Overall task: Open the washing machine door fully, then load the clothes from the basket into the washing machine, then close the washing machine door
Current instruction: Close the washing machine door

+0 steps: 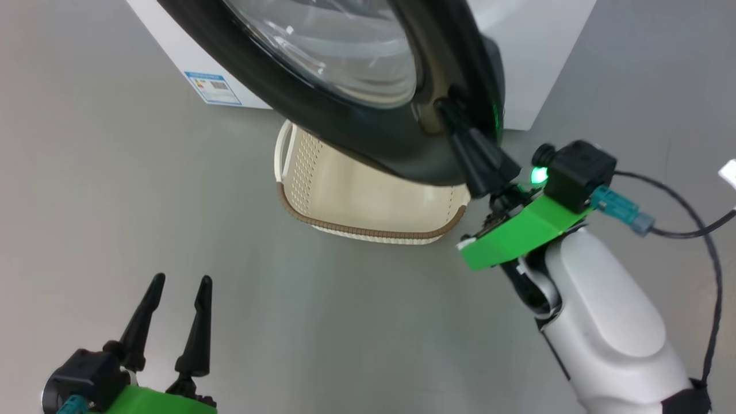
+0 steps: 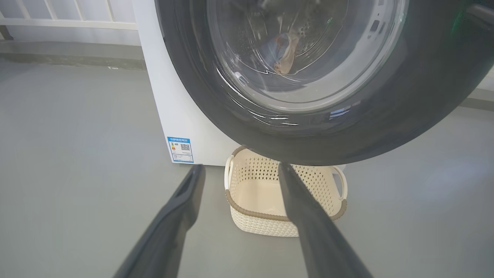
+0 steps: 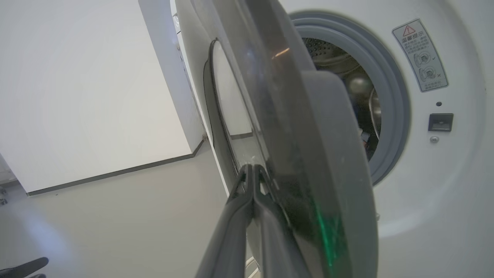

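Note:
The washing machine door [image 1: 345, 115] stands part open from the white washing machine [image 1: 535, 57], its black rim [image 2: 386, 116] hanging over the basket [image 1: 368, 230]. My right gripper [image 1: 448, 109] is shut, its joined fingertips [image 3: 251, 170] pressed against the door's outer face near the rim edge [image 3: 308, 154]. The cream basket [image 2: 247, 210] on the floor holds nothing. Through the door glass, a patch of blue and brown clothes [image 2: 283, 54] lies in the drum. My left gripper [image 1: 181, 282] hangs open at the lower left, clear of the basket, nothing between its fingers [image 2: 185, 200].
A grey gasket [image 3: 386, 77] rings the steel drum [image 3: 332, 54], with a latch slot [image 3: 440, 122] beside it. A blue label sticker [image 2: 180, 149] marks the machine's lower front. A black cable [image 1: 690, 230] trails from my right wrist. Grey floor spreads left; a white wall [image 3: 96, 96] stands behind.

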Controlling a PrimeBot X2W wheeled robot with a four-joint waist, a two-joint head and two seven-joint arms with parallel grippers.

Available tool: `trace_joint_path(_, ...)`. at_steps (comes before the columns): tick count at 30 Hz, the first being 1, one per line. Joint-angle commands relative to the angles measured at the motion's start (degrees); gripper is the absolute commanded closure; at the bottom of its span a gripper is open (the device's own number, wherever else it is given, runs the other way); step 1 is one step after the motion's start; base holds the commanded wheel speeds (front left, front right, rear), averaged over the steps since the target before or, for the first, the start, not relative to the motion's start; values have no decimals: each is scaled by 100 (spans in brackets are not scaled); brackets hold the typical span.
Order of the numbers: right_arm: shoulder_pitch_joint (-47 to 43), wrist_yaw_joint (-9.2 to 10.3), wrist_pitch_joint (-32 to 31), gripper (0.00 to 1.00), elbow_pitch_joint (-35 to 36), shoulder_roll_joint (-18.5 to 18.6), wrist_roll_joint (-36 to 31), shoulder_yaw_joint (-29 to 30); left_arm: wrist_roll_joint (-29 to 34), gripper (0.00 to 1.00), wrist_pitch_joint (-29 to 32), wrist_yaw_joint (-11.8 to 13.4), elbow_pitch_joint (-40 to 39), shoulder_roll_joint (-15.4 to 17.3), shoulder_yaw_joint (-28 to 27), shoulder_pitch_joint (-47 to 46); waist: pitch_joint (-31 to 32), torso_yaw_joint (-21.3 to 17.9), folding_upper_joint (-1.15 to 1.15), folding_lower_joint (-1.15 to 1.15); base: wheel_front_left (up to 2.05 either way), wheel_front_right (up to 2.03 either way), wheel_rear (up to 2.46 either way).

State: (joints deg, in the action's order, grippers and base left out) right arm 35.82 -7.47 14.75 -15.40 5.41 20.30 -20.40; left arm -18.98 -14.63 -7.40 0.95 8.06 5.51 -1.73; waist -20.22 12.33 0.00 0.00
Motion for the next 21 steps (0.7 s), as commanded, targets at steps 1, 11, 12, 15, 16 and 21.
trace_joint_path(1, 159, -2, 25, 100, 182, -61, -40, 29, -10, 0, -37, -9, -164, 81, -212, -194, -97, -36, 0, 0, 0, 0, 0)
trace_joint_path(11, 623, -2, 25, 100, 189, 122, -88, 239, 34, 0, -37, -9, -221, 104, -22, -441, -406, -37, 0, 0, 0, 0, 0)
trace_joint_path(12, 677, -2, 25, 100, 186, 127, -90, 260, 39, 0, -37, -9, -227, 111, 17, -474, -439, -32, 0, 0, 0, 0, 0)
trace_joint_path(15, 834, -2, 25, 100, 176, 140, -99, 327, 56, 0, -37, -9, -262, 148, 111, -555, -548, -10, 0, 0, 0, 0, 0)
trace_joint_path(16, 888, -2, 25, 100, 169, 148, -102, 343, 62, 0, -37, -9, -275, 162, 129, -574, -590, -4, 0, 0, 0, 0, 0)
trace_joint_path(21, 1125, -2, 25, 100, 140, 209, -129, 448, 77, 0, -37, -9, -336, 188, 171, -626, -768, 21, 0, 0, 0, 0, 0)
